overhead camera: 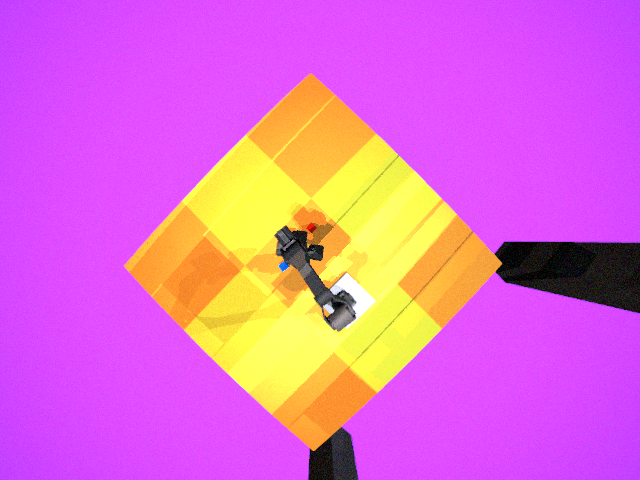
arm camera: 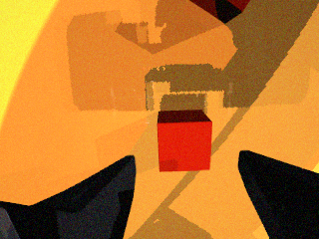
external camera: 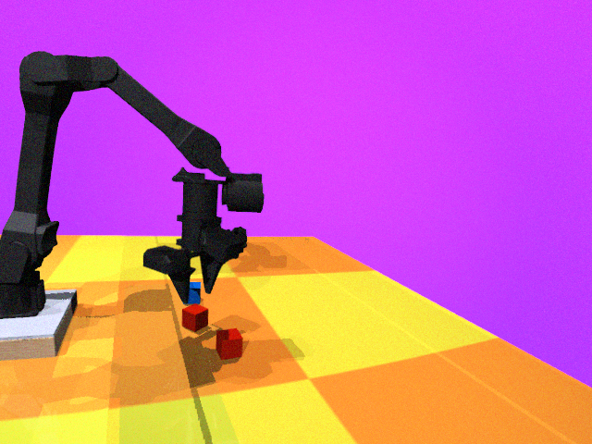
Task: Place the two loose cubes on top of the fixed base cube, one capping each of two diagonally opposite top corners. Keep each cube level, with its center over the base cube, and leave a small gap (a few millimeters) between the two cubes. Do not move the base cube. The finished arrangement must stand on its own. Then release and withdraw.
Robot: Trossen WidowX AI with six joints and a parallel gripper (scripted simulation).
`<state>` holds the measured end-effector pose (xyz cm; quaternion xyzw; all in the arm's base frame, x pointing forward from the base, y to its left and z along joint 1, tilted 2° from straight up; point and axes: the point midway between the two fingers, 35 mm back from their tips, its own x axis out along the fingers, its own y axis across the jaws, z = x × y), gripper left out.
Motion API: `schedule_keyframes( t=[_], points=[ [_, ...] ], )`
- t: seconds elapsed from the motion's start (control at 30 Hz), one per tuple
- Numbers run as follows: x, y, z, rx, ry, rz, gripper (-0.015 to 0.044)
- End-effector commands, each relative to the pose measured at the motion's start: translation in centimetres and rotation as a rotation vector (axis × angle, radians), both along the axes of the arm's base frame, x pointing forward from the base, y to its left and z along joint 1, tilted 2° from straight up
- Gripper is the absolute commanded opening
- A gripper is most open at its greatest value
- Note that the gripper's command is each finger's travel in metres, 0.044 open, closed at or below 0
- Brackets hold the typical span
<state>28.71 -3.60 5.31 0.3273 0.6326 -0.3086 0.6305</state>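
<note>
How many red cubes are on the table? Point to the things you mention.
2. One red cube [external camera: 194,318] [arm camera: 184,146] is in the middle, near the blue cube [overhead camera: 283,266] [external camera: 194,292]; the other red cube [overhead camera: 311,227] [external camera: 229,345] is farther from the blue one. Others might be hidden.

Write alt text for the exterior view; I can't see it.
An open black claw points down above a red cube on an orange-and-yellow checkered surface. Another red cube sits nearer the camera; a blue cube is partly hidden behind one finger. No cubes are stacked.
</note>
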Motion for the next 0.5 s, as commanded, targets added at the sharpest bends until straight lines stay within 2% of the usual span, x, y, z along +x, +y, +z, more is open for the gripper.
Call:
schedule_keyframes(
  t=[0.0,0.47],
  points=[
    [-0.1,0.1,-0.6,0.005,0.006,-0.004,0.0265],
    [-0.1,0.2,-2.8,0.005,0.006,-0.004,0.0265]
  ],
)
